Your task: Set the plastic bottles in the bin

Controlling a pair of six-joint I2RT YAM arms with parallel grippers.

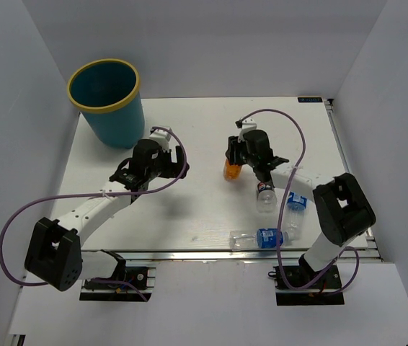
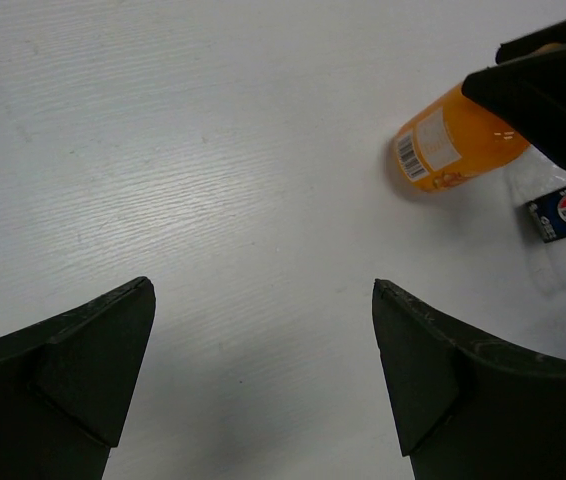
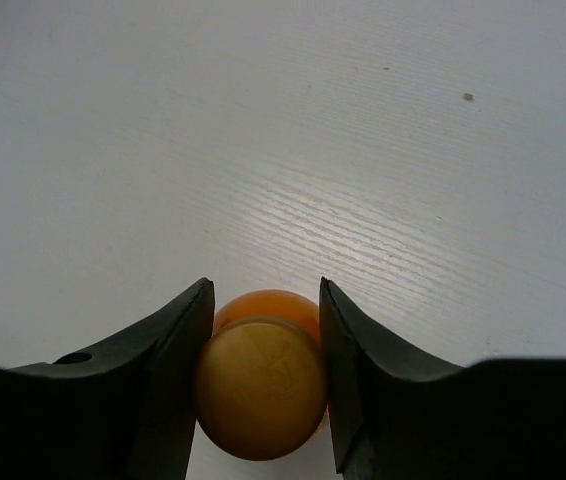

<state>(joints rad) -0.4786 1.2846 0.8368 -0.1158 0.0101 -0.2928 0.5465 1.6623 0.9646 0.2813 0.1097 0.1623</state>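
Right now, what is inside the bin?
Through the mouth of the bin only its dark teal inner wall shows, and no bottle is visible. The view is angled and the inside is shaded, so the floor cannot be made out and anything lying there is hidden.

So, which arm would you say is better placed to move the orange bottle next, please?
Likely the right: the right gripper clamps the orange bottle, while the left gripper is open and empty, though nearer the bin.

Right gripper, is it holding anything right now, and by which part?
Yes. The right gripper is shut on the orange bottle, pinching it at the cap end. The left gripper is open and holds nothing.
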